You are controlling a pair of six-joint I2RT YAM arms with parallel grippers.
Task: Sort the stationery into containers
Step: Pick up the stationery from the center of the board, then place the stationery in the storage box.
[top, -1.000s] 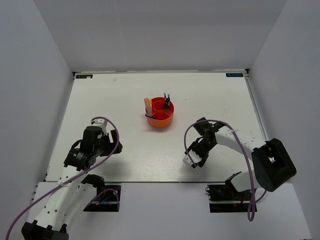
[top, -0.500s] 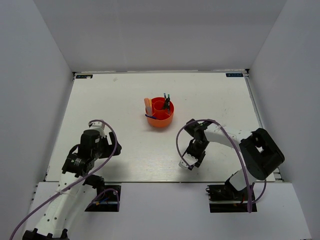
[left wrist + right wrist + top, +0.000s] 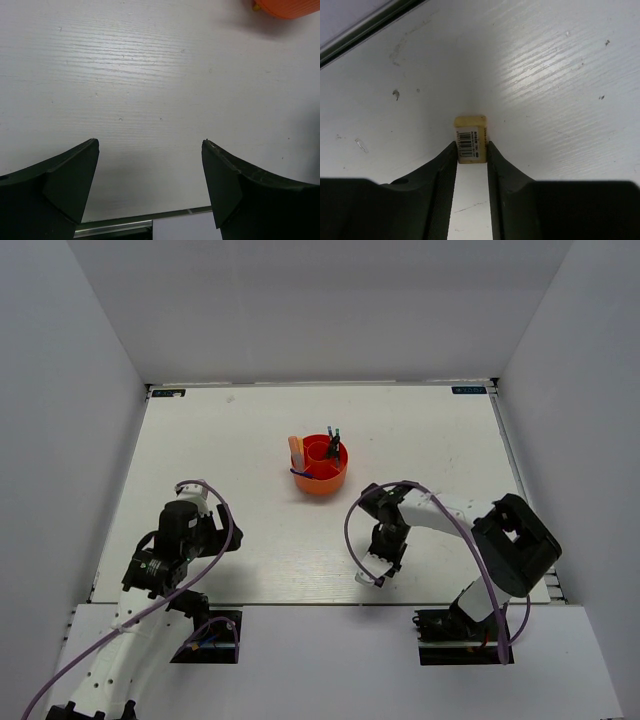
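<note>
1. One eraser (image 3: 470, 131) lies close to the near edge of the table (image 3: 250, 440), right of centre, with the right gripper (image 3: 471, 146) on it.
2. The gripper's fingers press against both long sides. The eraser's long axis runs straight out between them, and its beige end pokes past the tips toward the near edge.
3. The orange tub (image 3: 322, 483) stands near the table's middle, on the far side of this gripper and slightly to its left. The carry will probably have to go opposite to where the fingers point.
4. The left gripper (image 3: 150, 170) hangs wide apart and empty near the near-left corner, farther from the eraser than the right arm is.
</note>
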